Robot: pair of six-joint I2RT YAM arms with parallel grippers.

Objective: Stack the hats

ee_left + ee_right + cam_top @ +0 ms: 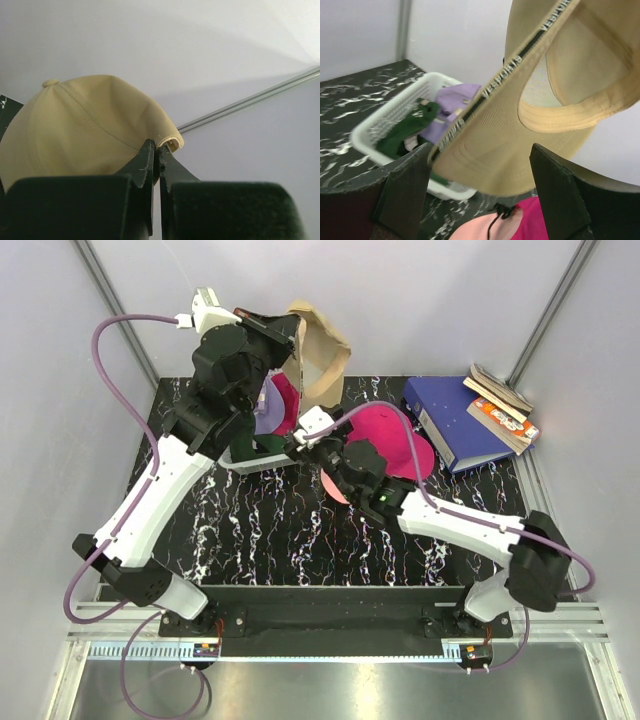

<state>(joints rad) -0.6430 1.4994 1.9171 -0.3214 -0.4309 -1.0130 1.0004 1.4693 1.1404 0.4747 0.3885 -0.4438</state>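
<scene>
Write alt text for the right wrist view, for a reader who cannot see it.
A tan fabric baseball cap hangs close to the camera, its inside showing, framed by the right arm's open dark fingers. Behind it, a pale plastic mesh basket on the black marbled table holds a lavender cap and a dark green cap.

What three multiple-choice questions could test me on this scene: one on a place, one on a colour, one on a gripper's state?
1. Where is the lavender hat? A in the basket; B on a shelf; C on a chair.
2. Which colour does the left gripper hold? A magenta; B tan; C green.
3. How does the right gripper stand? A clamped shut; B spread open; C out of view.
Answers: 1 A, it lies beside the green hat inside the mesh walls. 2 B, the shut jaws pinch the tan hat at its edge. 3 B, its two fingers stand well apart.
</scene>
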